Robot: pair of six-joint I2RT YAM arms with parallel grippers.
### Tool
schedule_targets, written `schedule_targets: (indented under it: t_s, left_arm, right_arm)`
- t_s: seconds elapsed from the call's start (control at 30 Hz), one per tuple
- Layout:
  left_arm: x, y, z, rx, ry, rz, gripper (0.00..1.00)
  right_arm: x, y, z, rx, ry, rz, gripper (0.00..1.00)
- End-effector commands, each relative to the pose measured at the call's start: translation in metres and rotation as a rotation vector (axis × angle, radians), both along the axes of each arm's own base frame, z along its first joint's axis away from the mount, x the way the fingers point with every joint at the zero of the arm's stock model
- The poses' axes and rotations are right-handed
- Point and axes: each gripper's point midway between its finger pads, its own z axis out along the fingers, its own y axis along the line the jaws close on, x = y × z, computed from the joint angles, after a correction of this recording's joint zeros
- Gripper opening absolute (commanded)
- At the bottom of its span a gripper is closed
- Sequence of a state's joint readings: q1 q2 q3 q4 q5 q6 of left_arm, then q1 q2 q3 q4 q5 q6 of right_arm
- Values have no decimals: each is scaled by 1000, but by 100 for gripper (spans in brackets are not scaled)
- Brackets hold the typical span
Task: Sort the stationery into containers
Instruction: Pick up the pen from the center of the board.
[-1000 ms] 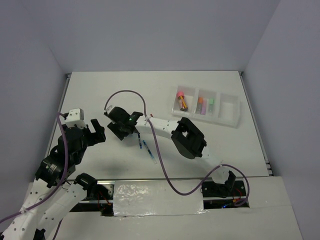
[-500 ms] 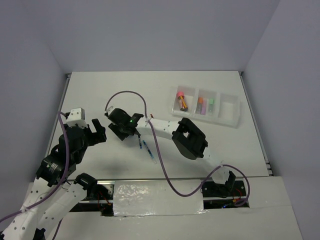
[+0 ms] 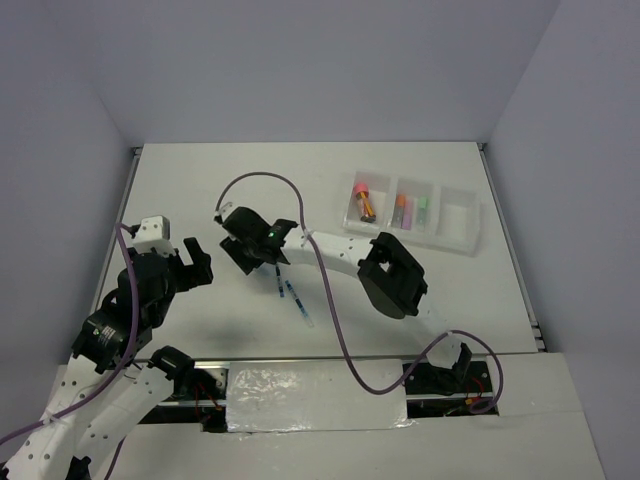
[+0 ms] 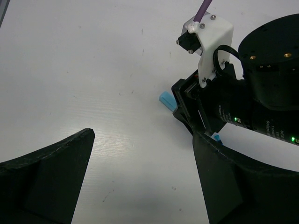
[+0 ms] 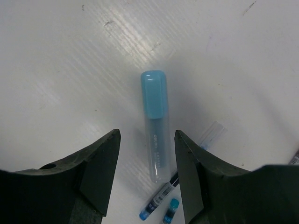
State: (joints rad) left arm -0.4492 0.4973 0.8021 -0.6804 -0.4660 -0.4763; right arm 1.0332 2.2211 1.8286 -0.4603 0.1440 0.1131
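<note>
1. A white table (image 3: 200, 190) between pale grey walls. The clear tray (image 3: 458, 232) sits at the far right, with stationery in two of its compartments.
2. The right gripper (image 5: 147, 135) hangs released over the blue highlighter (image 5: 154, 121) — one finger on either side, neither touching.
3. The left gripper (image 4: 142, 135) is spread wide and holds nothing.
</note>
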Motion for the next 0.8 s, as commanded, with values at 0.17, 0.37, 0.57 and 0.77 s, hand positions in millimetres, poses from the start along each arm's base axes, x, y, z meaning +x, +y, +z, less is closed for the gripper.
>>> schedule_targets:
  t_s: [0.17, 0.37, 0.57, 0.77]
  left_arm:
    - [5, -6, 8, -12, -27, -22, 99]
    - [5, -5, 7, -13, -27, -16, 99]
    - [3, 0, 10, -16, -37, 13, 99]
    - [2, 0, 11, -22, -46, 9, 99]
  right_arm:
    - [5, 6, -31, -22, 62, 17, 56]
    - [-17, 12, -56, -37, 123, 60, 37]
    - [-42, 45, -4, 216, 155, 188, 0]
    - [-12, -13, 122, 724, 220, 58, 0]
